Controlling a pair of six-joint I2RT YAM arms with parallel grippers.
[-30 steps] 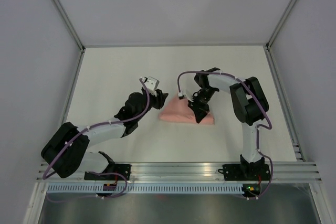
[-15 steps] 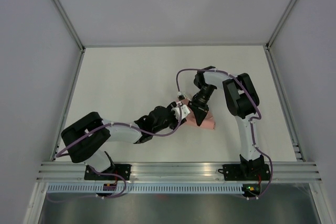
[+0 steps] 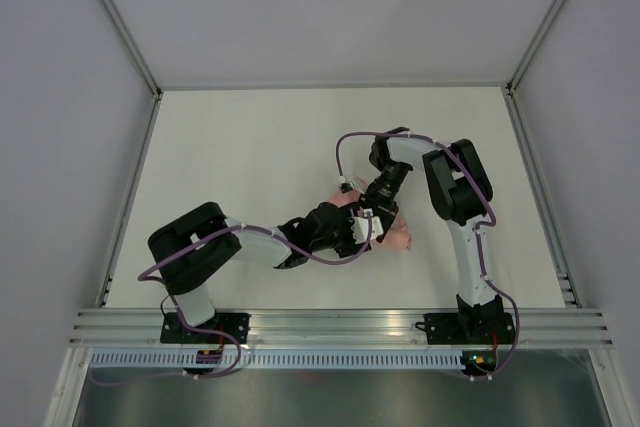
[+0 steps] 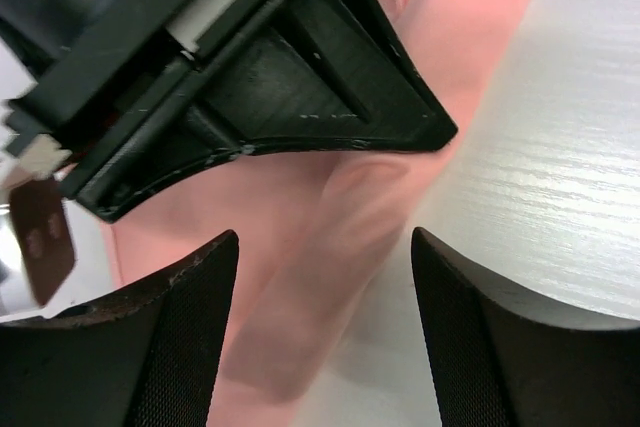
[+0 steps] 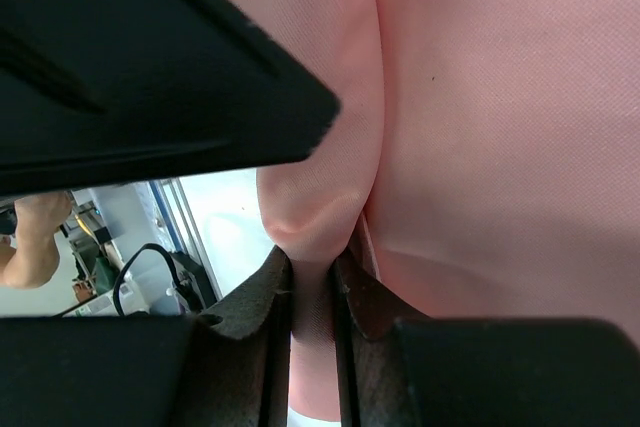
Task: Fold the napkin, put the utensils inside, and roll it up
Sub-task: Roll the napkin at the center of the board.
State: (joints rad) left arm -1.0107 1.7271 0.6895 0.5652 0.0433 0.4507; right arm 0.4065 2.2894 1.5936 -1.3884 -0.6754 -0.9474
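Overhead, the napkin (image 3: 402, 238) sits mid-table, mostly hidden under both grippers, with only its pink ends showing. The left wrist view shows more: a long folded band running lower left to upper right on the table (image 4: 560, 177), one corner poking out at the far end. Left gripper (image 4: 322, 247) spread wide, straddling the band, holding nothing. Right wrist view: right gripper (image 5: 312, 272) nearly closed, pinching a napkin fold.

You're in a robotics lab cell: white tabletop (image 3: 250, 147), plain grey enclosure panels (image 3: 60, 97), aluminium frame posts (image 3: 115, 19), aluminium rail (image 3: 340, 322) in front.
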